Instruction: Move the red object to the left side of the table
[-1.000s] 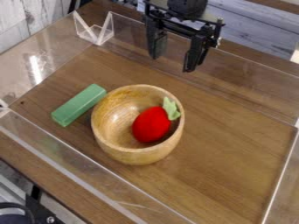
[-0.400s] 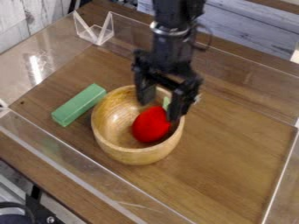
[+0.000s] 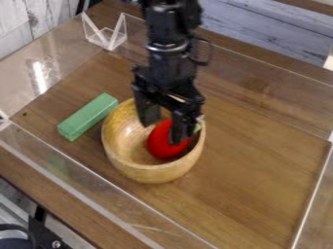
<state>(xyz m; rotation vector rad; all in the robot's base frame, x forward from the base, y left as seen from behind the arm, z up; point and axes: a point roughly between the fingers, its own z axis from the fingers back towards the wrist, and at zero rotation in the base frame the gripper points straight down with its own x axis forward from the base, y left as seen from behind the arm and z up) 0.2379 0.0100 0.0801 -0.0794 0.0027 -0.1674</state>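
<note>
The red object [image 3: 163,143], a round bright-red toy fruit, lies inside a round light-wood bowl [image 3: 130,156] near the middle of the brown wood-grain table [image 3: 260,175]. My gripper [image 3: 166,120] hangs straight down into the bowl, open. Its dark fingers [image 3: 144,109] straddle the fruit, one on each side, and partly hide its top. Whether they touch it I cannot tell.
A green rectangular block [image 3: 86,115] lies just left of the bowl. Low clear acrylic walls [image 3: 39,170] edge the table. A small clear stand [image 3: 107,31] sits at the back left.
The gripper came forward from the table's back edge and dropped into the bowl, ending around the red fruit. It stayed open. Bowl, fruit and block have not moved.
</note>
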